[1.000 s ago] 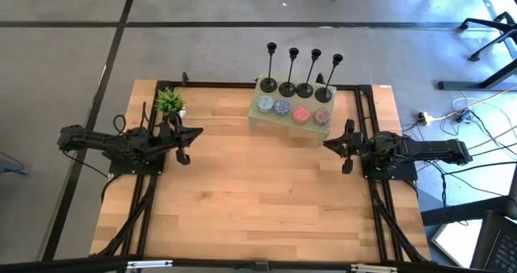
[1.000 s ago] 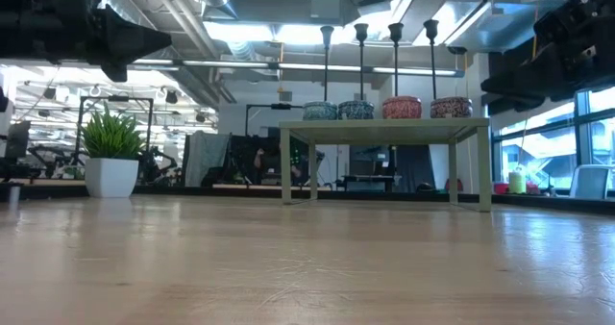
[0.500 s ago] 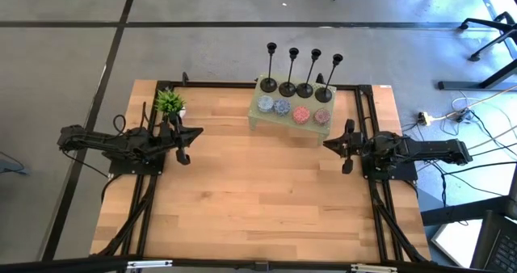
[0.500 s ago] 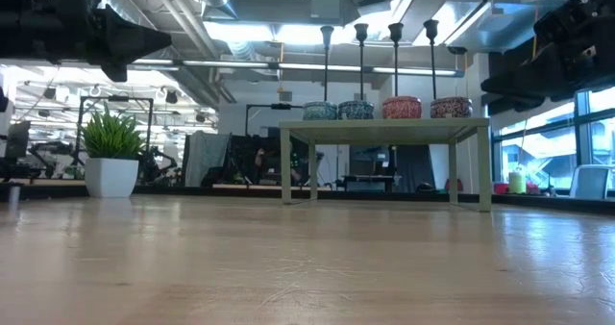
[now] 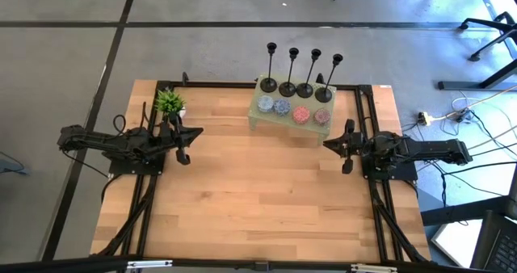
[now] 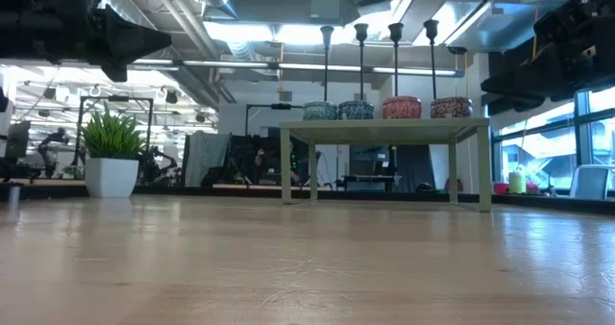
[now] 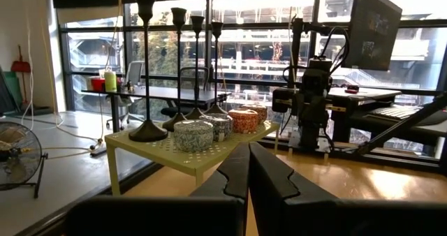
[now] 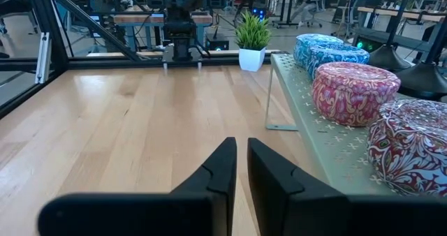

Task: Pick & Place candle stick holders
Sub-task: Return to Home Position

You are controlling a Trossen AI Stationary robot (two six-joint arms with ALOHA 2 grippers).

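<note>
A robotics lab, with exposed ceiling ducts (image 6: 288,8), desks (image 7: 167,91), monitor (image 7: 374,26).

No text, label, brand, number or sign is legible in any of the views.

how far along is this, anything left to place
Looks essentially done: the four slim black candle stick holders stand along the back of the pale green shelf, a patterned round candle tin before each. Nothing in hand: left gripper and right gripper are empty, jaws shut. Nothing left to place.
</note>
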